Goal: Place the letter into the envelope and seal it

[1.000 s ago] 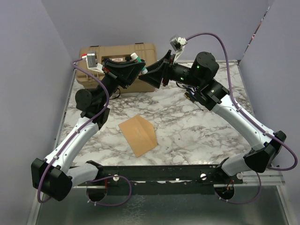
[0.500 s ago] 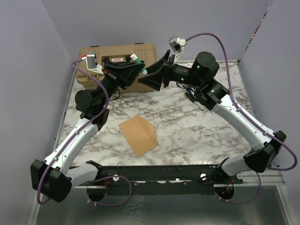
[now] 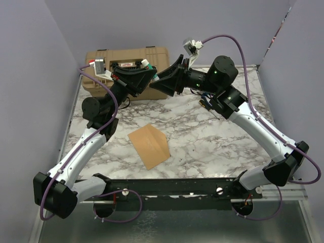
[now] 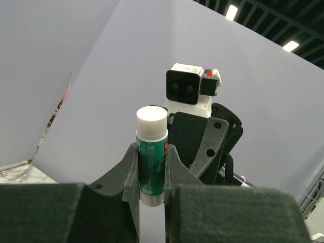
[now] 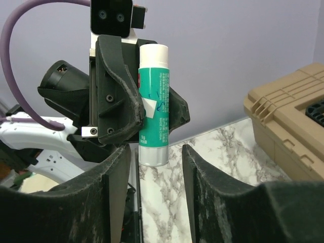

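My left gripper (image 3: 150, 73) is raised over the back of the table and shut on a green glue stick (image 4: 152, 157) with a white cap. The stick also shows in the right wrist view (image 5: 154, 106), held by the left gripper (image 5: 152, 109). My right gripper (image 5: 157, 157) is open and faces it, with the stick's silver end between its fingers, nearer the left one. In the top view the right gripper (image 3: 163, 82) meets the left one tip to tip. The orange-brown envelope (image 3: 148, 146) lies flat on the marble table. I see no separate letter.
A tan hard case (image 3: 126, 63) stands at the back left of the marble table (image 3: 212, 142), behind both grippers; it also shows in the right wrist view (image 5: 293, 126). Purple walls close in the left, back and right sides.
My right gripper has moved slightly up, closer round the glue stick's end. The left gripper and the envelope have not moved.
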